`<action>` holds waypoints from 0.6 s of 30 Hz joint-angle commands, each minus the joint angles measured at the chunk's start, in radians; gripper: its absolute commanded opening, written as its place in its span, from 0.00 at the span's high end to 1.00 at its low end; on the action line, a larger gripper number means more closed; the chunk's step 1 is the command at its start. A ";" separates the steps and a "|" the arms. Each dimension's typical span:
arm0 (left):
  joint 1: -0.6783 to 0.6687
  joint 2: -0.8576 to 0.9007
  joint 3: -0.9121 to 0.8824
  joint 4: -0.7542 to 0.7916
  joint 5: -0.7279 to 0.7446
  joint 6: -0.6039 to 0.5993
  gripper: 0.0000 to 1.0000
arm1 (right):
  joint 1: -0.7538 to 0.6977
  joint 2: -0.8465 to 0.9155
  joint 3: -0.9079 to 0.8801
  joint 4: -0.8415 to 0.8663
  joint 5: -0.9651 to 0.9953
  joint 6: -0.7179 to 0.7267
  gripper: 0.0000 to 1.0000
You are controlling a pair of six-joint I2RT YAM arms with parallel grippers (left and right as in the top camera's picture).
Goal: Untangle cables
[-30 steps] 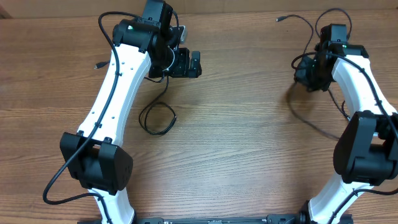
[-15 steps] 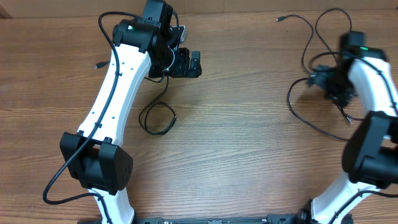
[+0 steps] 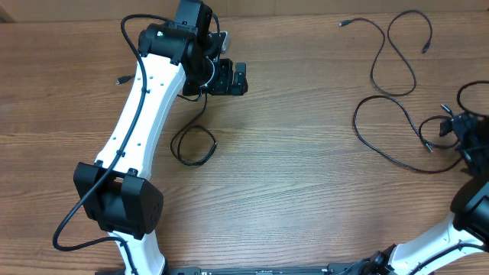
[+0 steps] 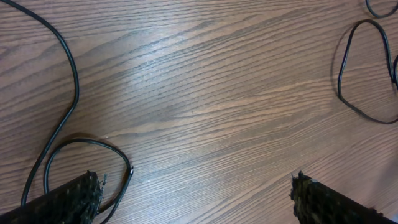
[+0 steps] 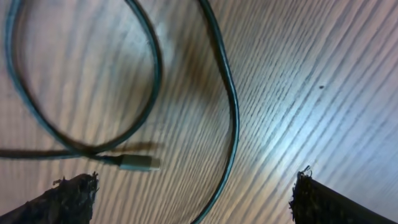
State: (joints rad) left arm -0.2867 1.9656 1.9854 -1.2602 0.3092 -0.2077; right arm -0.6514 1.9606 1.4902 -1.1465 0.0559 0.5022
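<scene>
Three thin black cables lie apart on the wooden table. One forms a small loop (image 3: 192,145) below my left gripper (image 3: 231,79), which hangs open above bare wood. In the left wrist view that loop (image 4: 87,144) lies by the left finger (image 4: 68,200), untouched. A second cable (image 3: 393,53) snakes along the back right. The third cable (image 3: 382,149) curves toward my right gripper (image 3: 456,128) at the right edge. In the right wrist view its cord (image 5: 231,106) and plug (image 5: 137,163) lie on the table under the open right gripper (image 5: 196,199), not gripped.
A small plug end (image 3: 120,79) shows left of the left arm. The white left arm (image 3: 141,114) slants across the left half of the table. Bare wood (image 3: 298,153) lies between the two cable groups.
The right gripper opened, let go of the cable and pulled away to the right edge. The right-hand cables now lie spread out on the table. The left arm has not moved.
</scene>
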 commanded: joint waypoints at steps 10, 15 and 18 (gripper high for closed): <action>-0.004 -0.007 0.024 0.002 -0.006 -0.010 0.00 | 0.000 0.002 -0.188 0.173 -0.032 0.057 0.31; -0.004 -0.007 0.024 0.001 -0.006 -0.010 0.00 | 0.002 0.004 -0.235 0.222 -0.031 0.074 0.39; -0.004 -0.007 0.024 0.001 -0.006 -0.010 0.00 | 0.001 0.010 -0.253 0.246 -0.032 0.074 0.39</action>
State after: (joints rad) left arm -0.2867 1.9656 1.9850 -1.2602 0.3092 -0.2077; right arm -0.6518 1.9594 1.2781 -0.9070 0.0090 0.5667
